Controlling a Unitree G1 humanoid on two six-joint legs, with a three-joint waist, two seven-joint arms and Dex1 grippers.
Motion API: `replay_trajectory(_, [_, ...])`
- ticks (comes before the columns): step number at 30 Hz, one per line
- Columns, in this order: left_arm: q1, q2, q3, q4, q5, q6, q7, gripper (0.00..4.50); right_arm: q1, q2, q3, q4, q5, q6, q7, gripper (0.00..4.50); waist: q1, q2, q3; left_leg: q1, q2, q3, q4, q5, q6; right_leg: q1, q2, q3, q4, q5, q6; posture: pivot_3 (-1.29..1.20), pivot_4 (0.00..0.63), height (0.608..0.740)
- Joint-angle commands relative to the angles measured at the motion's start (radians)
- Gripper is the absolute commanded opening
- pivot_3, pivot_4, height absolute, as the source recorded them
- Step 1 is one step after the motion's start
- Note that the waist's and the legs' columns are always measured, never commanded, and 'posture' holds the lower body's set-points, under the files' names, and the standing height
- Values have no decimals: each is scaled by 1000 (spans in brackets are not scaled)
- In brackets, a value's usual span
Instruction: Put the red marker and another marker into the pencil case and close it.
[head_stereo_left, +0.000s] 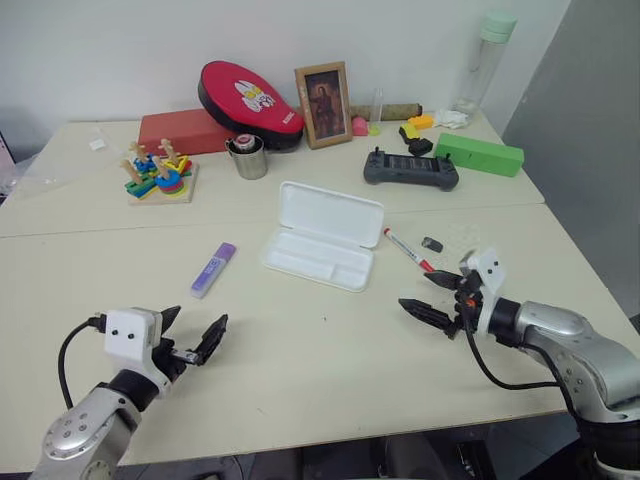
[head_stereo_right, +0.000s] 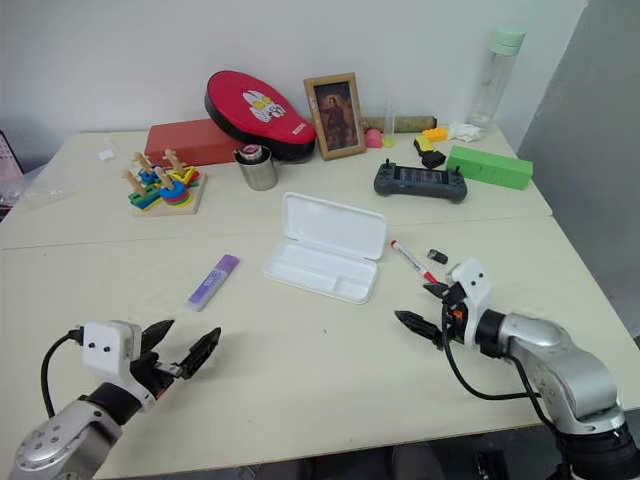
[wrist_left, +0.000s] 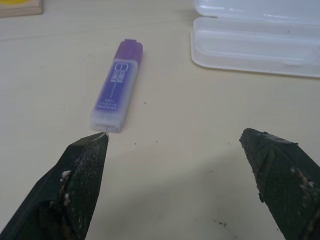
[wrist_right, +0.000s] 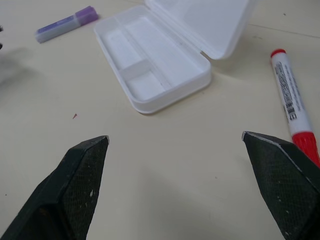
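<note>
Inside, pencil case (wrist_right: 150, 65) compartments bare between spread right gripper (wrist_right: 175, 145) fingers.

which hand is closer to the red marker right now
Right. The right hand hovers open just beside the red marker; the left hand is far across the table, beyond the pencil case.

No legible text on anything.

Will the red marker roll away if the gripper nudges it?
Probably. The red marker has a round, smooth barrel and lies flat on the bare table, so a sideways push would likely roll it. It looks stiff and light, and may slip between the fingers.
</note>
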Motion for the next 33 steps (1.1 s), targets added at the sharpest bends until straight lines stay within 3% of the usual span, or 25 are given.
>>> replay_trajectory(1, [0, 22, 26, -23, -21, 4, -22, 4500, -58, -28, 43, -12, -23, -4, 54, 4480, 0, 0, 0, 0, 0, 0, 0, 0, 0, 0, 0, 0, 0, 0, 0, 0, 150, 740])
replay_trajectory(5, [4, 59, 20, -21, -20, 5, -64, 4500, -148, -45, 166, 9, -95, -62, 145, 4480, -2, 0, 0, 0, 0, 0, 0, 0, 0, 0, 0, 0, 0, 0, 0, 0, 150, 740])
replay_trajectory(9, [77, 170, 59, -78, -82, 36, -220, 4500, -316, 5, 325, 107, -213, -46, 156, 4480, -5, -1, 0, 1, 0, 0, 0, 0, 0, 0, 1, 0, 1, 0, -1, 0, 150, 740])
replay_trajectory(15, [100, 275, 116, -97, -133, 55, -331, 4500, -429, 79, 395, 214, -283, -75, 192, 4480, 3, -1, 1, -1, 1, -1, 0, 0, 0, -1, 1, -2, 1, 0, -1, 0, 150, 740])
replay_trajectory(27, [9, 364, 138, -72, -32, 18, -342, 4500, -483, 126, 448, 300, -367, -107, 264, 4480, 1, -1, 2, 0, 1, -1, -1, 0, 0, -2, 1, -2, 2, 0, -1, 0, 150, 740])
replay_trajectory(33, [-75, 368, 146, -59, -58, 42, -343, 4500, -464, 143, 470, 294, -391, -99, 278, 4480, -1, -1, 2, -1, 1, -1, -1, 0, 0, -2, 1, -1, 2, 0, -2, 0, 150, 740])
